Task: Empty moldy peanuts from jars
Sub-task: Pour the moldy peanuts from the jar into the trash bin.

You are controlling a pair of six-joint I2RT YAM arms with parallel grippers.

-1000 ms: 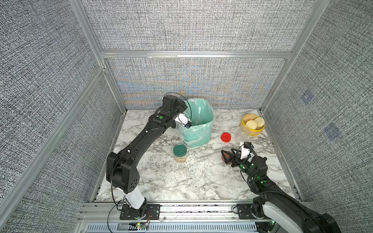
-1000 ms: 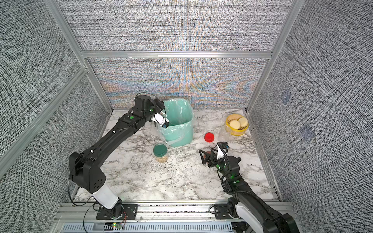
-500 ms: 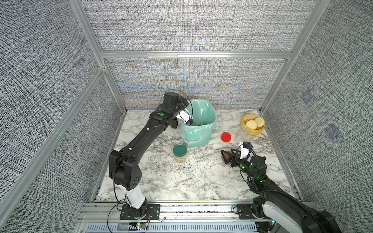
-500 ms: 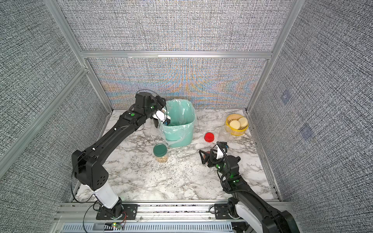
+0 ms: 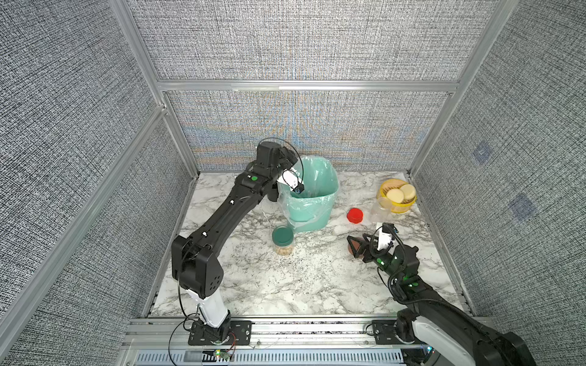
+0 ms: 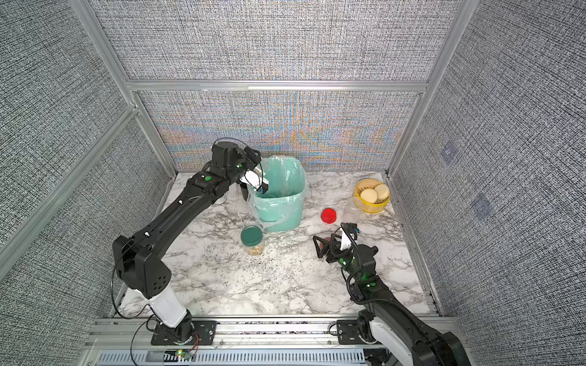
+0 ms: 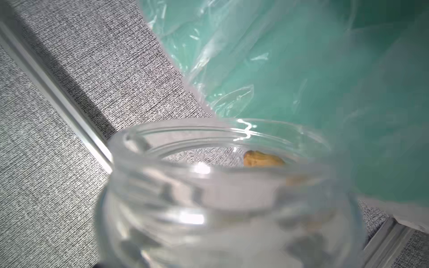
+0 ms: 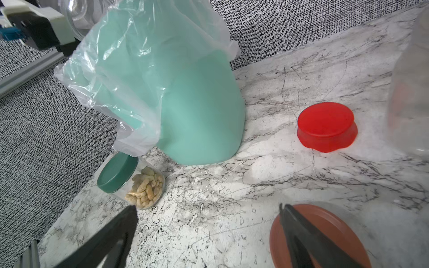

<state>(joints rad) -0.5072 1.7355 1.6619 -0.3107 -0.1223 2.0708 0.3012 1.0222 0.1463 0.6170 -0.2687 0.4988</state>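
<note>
Your left gripper [image 5: 287,190] is raised at the rim of the teal bin [image 5: 312,202], on the side nearest the left arm [image 5: 228,218], and is pinching an open jar [image 7: 222,185]. In the left wrist view the jar's mouth faces the bin's clear liner [image 7: 232,69], and one peanut [image 7: 263,159] sits at the far lip. The glass is blurred, and the gripper's fingers cannot be made out through it.

Your right gripper [image 8: 206,208] hangs low over the counter [image 8: 232,185] with its jaws spread wide, holding nothing. One jaw crosses over the terracotta lid [image 8: 341,232], which lies flat on the counter; whether they touch cannot be told.

The green-lidded jar [image 5: 283,240] stands upright on the counter just in front of the bin, lid on, with the moldy peanuts [image 8: 145,190] piled in its lower part.

The red lid [image 5: 354,215] lies on the counter, apart from the bin, near a clear jar [image 5: 379,209] with an open top. That jar stands upright just beside the yellow bowl [image 5: 406,206], which holds cream discs [image 5: 396,195], toward the right rear corner.

A black mug [image 5: 272,196] stands just beside the bin, under the left arm.
</note>
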